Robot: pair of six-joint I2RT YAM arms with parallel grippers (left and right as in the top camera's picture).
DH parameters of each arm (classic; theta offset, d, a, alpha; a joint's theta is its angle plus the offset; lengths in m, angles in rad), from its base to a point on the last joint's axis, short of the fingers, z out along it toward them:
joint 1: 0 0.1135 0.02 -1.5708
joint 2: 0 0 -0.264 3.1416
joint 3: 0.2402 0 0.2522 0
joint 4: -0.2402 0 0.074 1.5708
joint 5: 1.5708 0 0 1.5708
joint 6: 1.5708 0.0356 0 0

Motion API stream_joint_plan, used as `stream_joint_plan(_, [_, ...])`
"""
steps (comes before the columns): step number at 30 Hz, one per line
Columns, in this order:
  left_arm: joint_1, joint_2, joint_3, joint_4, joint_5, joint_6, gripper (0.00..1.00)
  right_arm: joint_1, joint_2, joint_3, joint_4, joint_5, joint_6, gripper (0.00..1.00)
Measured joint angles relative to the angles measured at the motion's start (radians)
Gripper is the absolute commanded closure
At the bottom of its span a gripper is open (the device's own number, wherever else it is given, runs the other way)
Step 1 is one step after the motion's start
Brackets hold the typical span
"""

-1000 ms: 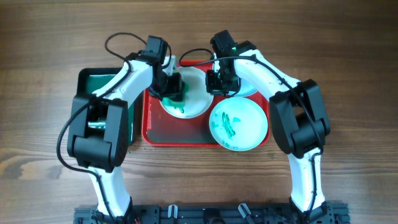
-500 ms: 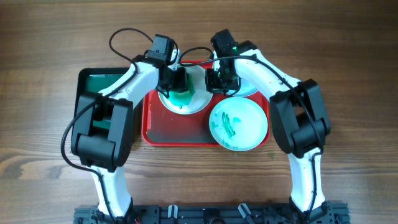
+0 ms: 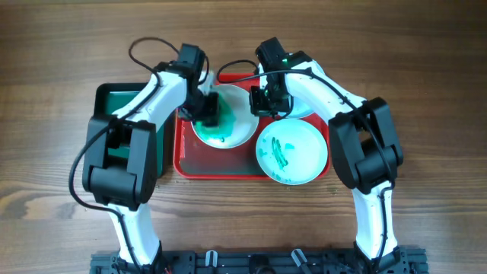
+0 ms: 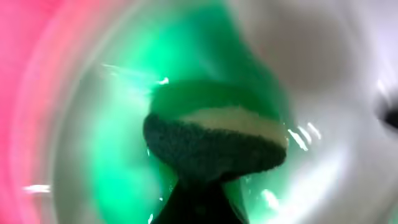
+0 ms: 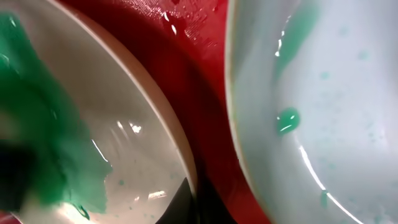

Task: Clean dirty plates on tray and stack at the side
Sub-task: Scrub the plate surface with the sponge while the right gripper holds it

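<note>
Over the tray's near right corner lay a green-smeared plate; mid-tray, the left gripper pinched a sponge onto the green-streaked white plate, the right gripper at its rim, closed; far right sat a third plate, none yet stacked.

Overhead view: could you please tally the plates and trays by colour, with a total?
White plates: 3
Red tray: 1
Dark green tray: 1
Total: 5
</note>
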Motion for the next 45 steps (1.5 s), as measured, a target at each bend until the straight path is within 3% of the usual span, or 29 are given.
stream_joint_plan(5, [-0.011, 0.019, -0.026, -0.020, 0.241, 0.139, 0.96, -0.002, 0.000, 0.000, 0.000, -0.009, -0.009, 0.96])
stream_joint_plan(10, [-0.013, 0.024, -0.033, 0.061, 0.249, 0.114, 0.96, -0.019, 0.000, -0.026, 0.050, -0.074, -0.013, 0.96])
stream_joint_plan(15, [-0.026, 0.011, -0.032, 0.119, 0.105, -0.037, 0.96, -0.044, -0.015, -0.098, 0.156, -0.178, -0.003, 0.96])
stream_joint_plan(20, [-0.045, -0.003, -0.019, 0.160, -0.179, -0.232, 0.96, -0.043, -0.019, -0.119, 0.175, -0.215, 0.014, 0.96])
stream_joint_plan(24, [-0.046, -0.003, -0.011, 0.148, -0.348, -0.306, 0.96, -0.040, -0.019, -0.124, 0.174, -0.231, 0.018, 0.96])
stream_joint_plan(28, [-0.045, -0.005, -0.002, 0.061, -0.309, -0.206, 0.96, -0.030, -0.019, -0.125, 0.160, -0.239, 0.018, 0.96])
stream_joint_plan(33, [-0.029, -0.005, 0.000, -0.040, -0.029, 0.061, 0.96, -0.032, -0.019, -0.126, 0.150, -0.242, 0.010, 0.96])
stream_joint_plan(36, [-0.048, 0.005, -0.019, -0.010, 0.134, 0.157, 0.96, -0.032, -0.019, -0.126, 0.149, -0.242, 0.010, 0.96])
stream_joint_plan(40, [-0.054, 0.018, -0.033, 0.130, 0.205, 0.172, 0.96, -0.032, -0.019, -0.126, 0.150, -0.242, 0.010, 0.96])
stream_joint_plan(45, [-0.071, 0.016, -0.033, 0.269, 0.008, 0.019, 0.96, -0.032, -0.019, -0.127, 0.157, -0.242, 0.011, 0.96])
